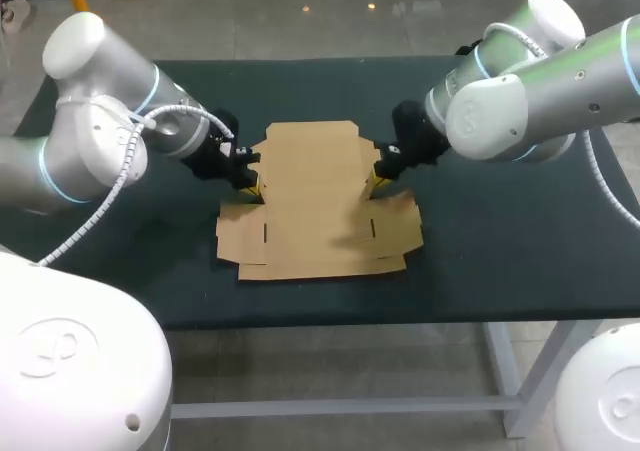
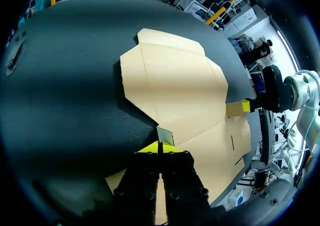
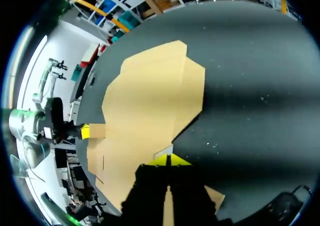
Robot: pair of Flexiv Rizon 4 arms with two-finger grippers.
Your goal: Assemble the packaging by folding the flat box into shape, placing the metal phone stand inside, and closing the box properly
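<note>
At the left of the head view, the left gripper (image 1: 249,181) sits at the left edge of the flat box (image 1: 315,211). In its own wrist view its yellow tips are pressed together, and a small left side tab (image 2: 165,135) of cardboard stands up just ahead of them, so it appears to be pinching that tab. The box lies in the middle of the frame on the dark table (image 1: 500,256). It is spread open as a single sheet with its creases and slots showing. The main panels rest flat on the surface, and no wall or lid has been raised. At the right of centre, the right gripper (image 1: 377,183) mirrors the first at the box's opposite edge. Its tips are likewise clamped together, with a right side tab (image 3: 164,151) lifted ahead of them. The metal phone stand is most likely the grey object on the table at the far left edge of the left wrist view. My judgement is that the task is at its very beginning. The two side tabs are gripped, ready for the first fold, but nothing has been shaped. Raising the walls, locking them, putting the stand inside and tucking the lid shut all remain to be done.
</note>
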